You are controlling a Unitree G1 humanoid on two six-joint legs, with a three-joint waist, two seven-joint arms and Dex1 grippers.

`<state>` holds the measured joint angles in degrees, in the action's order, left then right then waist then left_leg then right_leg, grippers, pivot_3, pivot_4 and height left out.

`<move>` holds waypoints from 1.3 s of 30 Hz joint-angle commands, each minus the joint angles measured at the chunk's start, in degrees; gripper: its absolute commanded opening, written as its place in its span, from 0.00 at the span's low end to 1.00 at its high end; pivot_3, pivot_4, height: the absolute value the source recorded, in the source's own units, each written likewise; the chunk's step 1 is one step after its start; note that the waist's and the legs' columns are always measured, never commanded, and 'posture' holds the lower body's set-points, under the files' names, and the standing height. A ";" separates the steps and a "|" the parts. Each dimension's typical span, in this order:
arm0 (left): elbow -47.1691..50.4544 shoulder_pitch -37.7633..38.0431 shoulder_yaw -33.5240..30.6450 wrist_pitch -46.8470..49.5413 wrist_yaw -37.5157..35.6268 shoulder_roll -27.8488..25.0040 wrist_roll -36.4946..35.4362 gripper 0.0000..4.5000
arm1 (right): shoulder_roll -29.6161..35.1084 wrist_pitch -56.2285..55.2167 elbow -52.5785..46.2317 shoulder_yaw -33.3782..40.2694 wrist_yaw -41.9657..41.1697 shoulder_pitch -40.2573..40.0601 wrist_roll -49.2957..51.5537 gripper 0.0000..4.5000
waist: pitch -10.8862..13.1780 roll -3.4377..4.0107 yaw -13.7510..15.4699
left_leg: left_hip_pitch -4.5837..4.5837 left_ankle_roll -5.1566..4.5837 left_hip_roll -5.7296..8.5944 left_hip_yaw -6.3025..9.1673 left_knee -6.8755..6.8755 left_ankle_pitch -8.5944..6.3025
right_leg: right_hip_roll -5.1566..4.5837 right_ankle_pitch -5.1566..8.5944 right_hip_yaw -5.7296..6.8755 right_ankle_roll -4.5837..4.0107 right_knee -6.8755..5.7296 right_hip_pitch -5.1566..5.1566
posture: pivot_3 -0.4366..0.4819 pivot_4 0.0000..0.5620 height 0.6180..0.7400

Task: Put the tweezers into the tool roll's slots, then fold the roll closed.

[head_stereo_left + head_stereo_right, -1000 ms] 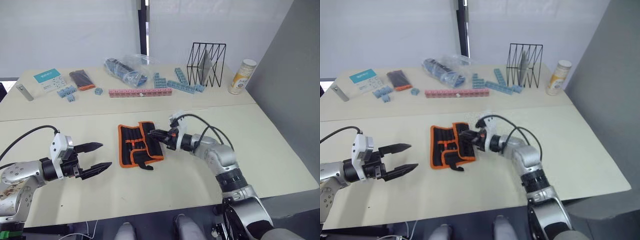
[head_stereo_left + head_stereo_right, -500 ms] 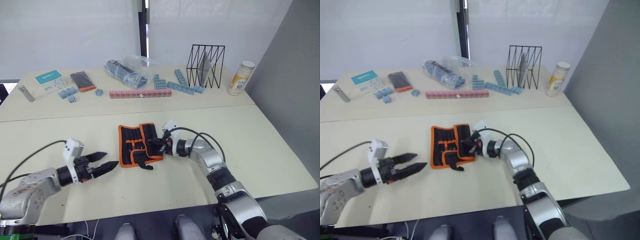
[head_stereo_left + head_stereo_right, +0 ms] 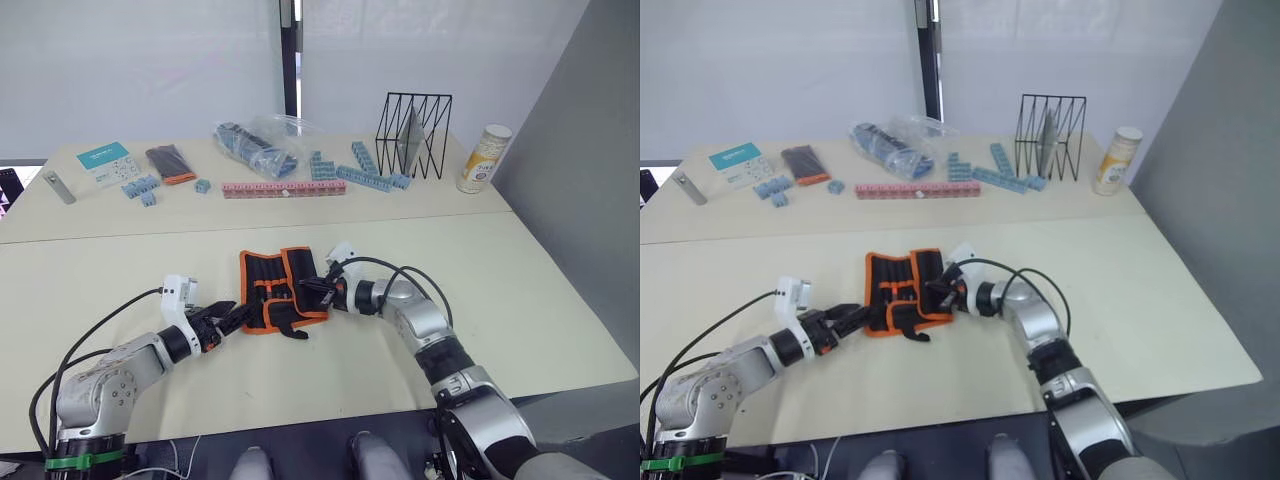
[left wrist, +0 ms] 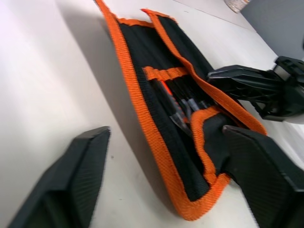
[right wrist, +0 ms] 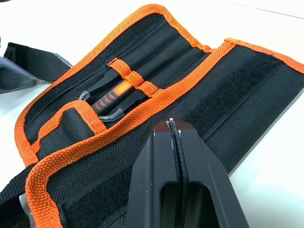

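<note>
The tool roll (image 3: 283, 290) lies open near the middle of the front table, black with orange piping. Black tweezers (image 5: 114, 97) sit tucked under its slots (image 5: 135, 80), one with an orange grip. My left gripper (image 3: 232, 316) is open at the roll's near left corner, with one finger (image 4: 71, 185) on the bare table and the other (image 4: 266, 175) over the roll's near end. My right gripper (image 5: 171, 123) is shut, its tips resting on the black fabric of the right flap (image 5: 247, 80). I cannot tell whether it pinches the fabric.
The back table holds a black wire rack (image 3: 413, 130), a yellow can (image 3: 484, 157), a plastic bag (image 3: 255, 145), blue blocks (image 3: 355, 170), a pink strip (image 3: 282, 187), a small black-and-orange item (image 3: 168, 163), a card (image 3: 105, 160) and a grey bar (image 3: 55, 186).
My left arm has turned and come down a little, bringing its open gripper to the roll's left corner. The right gripper dropped onto the right flap and has stayed there.
</note>
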<state>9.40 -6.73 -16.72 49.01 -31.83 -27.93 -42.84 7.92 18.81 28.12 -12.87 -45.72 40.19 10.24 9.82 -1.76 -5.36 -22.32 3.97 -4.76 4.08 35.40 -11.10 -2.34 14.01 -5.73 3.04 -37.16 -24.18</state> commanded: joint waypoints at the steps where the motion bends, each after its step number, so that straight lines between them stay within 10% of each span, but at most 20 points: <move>1: -0.97 -0.63 0.87 0.57 0.10 0.21 0.20 0.51 | -0.04 1.11 -0.43 -0.41 -0.02 -0.70 -0.97 0.00 | 0.00 0.00 -0.03 | 0.00 0.00 0.00 0.00 0.00 0.00 | 0.00 0.00 0.00 0.00 0.00 0.00 | 0.48 0.27 0.81; 8: -2.81 -2.23 1.24 0.75 0.21 0.05 0.26 0.01 | -0.19 1.44 -1.21 -0.53 0.11 -1.04 -1.14 0.00 | 0.00 0.00 -0.03 | -0.03 0.00 0.00 0.00 0.00 0.00 | 0.00 0.00 0.00 0.00 0.03 -0.03 | 0.48 0.27 0.81; 26: -15.27 -8.99 5.95 -6.23 -25.13 -20.74 6.59 0.00 | -3.64 8.06 -13.89 -4.24 3.71 -5.66 -1.71 0.00 | 0.03 0.00 -0.27 | -0.11 0.01 -0.04 0.01 -0.58 0.00 | 0.06 0.18 0.00 -0.12 0.03 -0.40 | 0.48 0.27 0.81; 39: -7.48 -18.51 10.43 5.83 -20.79 -11.62 3.13 0.00 | -6.11 7.44 -10.11 -5.24 6.72 -4.12 -3.68 0.00 | 0.02 -0.04 0.41 | -0.28 0.01 -0.03 0.05 -0.43 0.00 | 0.05 0.18 0.02 -0.07 0.02 -0.41 | 0.48 0.27 0.81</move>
<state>-0.88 -24.79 -6.57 53.35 -53.28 -40.05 -38.04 1.97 25.70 16.95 -17.54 -39.38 36.00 7.36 9.84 -1.80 -4.95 -22.59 3.98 -4.79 4.13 34.98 -11.10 -2.29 14.19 -5.71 2.97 -37.15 -24.59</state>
